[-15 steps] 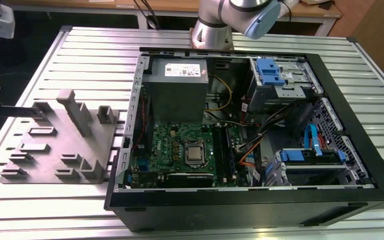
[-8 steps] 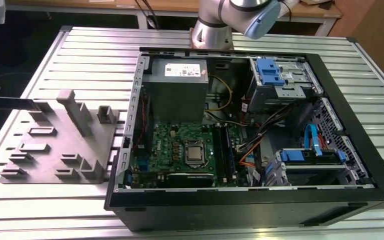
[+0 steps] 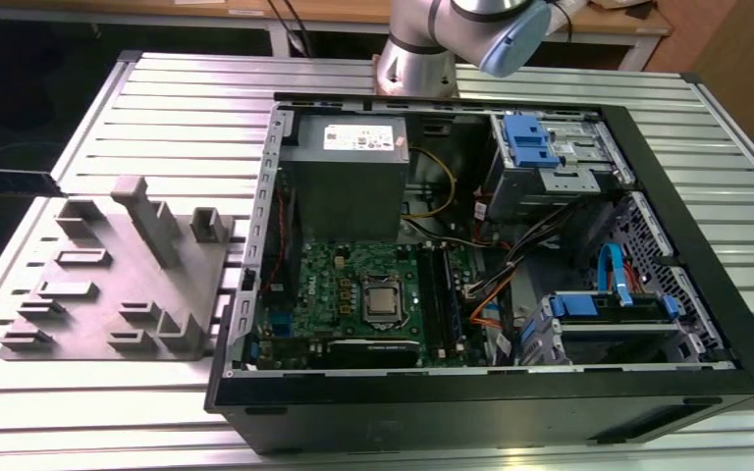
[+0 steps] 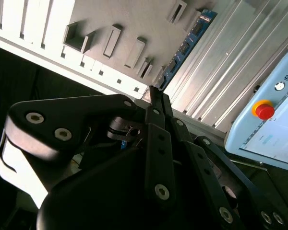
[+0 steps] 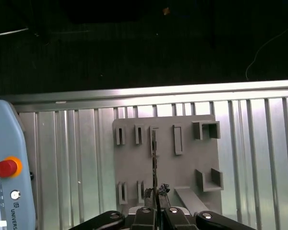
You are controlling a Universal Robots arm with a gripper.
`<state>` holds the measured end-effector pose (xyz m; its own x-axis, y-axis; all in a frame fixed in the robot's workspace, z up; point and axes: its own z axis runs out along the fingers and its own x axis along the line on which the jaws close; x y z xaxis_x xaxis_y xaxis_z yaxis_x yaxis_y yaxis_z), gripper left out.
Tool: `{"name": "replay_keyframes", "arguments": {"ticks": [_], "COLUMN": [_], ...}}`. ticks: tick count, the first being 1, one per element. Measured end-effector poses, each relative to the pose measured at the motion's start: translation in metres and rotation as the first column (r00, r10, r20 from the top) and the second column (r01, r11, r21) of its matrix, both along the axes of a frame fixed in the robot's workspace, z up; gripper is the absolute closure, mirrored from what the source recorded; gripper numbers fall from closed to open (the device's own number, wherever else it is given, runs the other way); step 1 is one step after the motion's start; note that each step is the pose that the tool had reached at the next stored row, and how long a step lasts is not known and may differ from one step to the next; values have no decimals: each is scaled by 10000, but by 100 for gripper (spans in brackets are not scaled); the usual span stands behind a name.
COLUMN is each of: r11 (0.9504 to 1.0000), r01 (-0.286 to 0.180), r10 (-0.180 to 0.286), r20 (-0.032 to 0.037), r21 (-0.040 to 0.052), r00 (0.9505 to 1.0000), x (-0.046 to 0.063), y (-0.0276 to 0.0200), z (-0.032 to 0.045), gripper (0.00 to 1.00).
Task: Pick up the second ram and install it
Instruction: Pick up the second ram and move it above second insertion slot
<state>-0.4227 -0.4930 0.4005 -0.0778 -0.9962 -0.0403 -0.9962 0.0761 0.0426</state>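
My gripper (image 5: 156,205) is shut on the second ram (image 4: 187,43), a long dark bluish board with black chips that sticks out straight from the fingertips. In the first wrist view the second ram (image 5: 154,158) shows edge-on as a thin dark line. It hangs well above the grey holder block (image 5: 185,167). In the second wrist view the gripper (image 4: 153,96) has its black fingers closed together at the stick's end. The open computer case (image 3: 691,324) lies on the table, with the long black memory slots (image 3: 440,299) beside the processor socket (image 3: 381,301).
The grey holder block (image 3: 115,275) lies on the slatted metal table (image 3: 181,108), on the exterior view's left of the case. A teach pendant with a red stop button (image 5: 6,167) lies on the table near the block. The grey power supply (image 3: 345,177) and blue drive brackets (image 3: 530,140) sit inside the case.
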Motion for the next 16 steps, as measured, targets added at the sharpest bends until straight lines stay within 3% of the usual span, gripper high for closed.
{"name": "replay_keyframes", "arguments": {"ticks": [7, 16], "r11": [10000, 10000], "r01": [-1, -1], "r10": [1, 1], "r20": [3, 3], "r21": [81, 82], "r00": [10000, 10000], "x": [0, 42], "y": [3, 3], "z": [135, 137], "gripper": [90, 90]}}
